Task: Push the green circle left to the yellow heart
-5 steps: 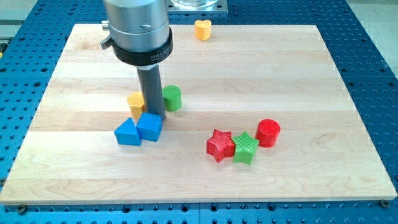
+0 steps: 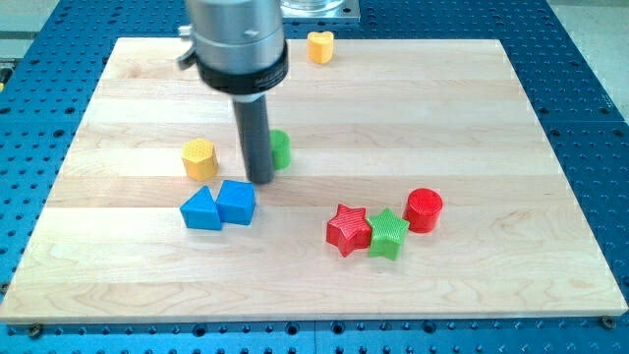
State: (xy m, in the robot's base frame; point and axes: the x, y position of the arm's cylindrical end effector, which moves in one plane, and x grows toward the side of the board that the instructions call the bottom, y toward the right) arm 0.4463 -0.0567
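Observation:
The green circle (image 2: 280, 149) stands on the wooden board near its middle, partly hidden behind my rod. My tip (image 2: 260, 181) rests on the board just left of and below the green circle, close to or touching it. The yellow heart (image 2: 320, 46) lies at the board's top edge, far above the green circle and slightly to its right.
A yellow hexagon block (image 2: 199, 158) sits left of my tip. Two blue blocks (image 2: 218, 206) lie side by side just below my tip. A red star (image 2: 347, 229), a green star (image 2: 389, 234) and a red cylinder (image 2: 425, 209) cluster at the lower right.
My rod has moved right by a small step, now covering more of the green circle. The yellow hexagon has shifted left and now shows fully. The blue blocks have not moved.

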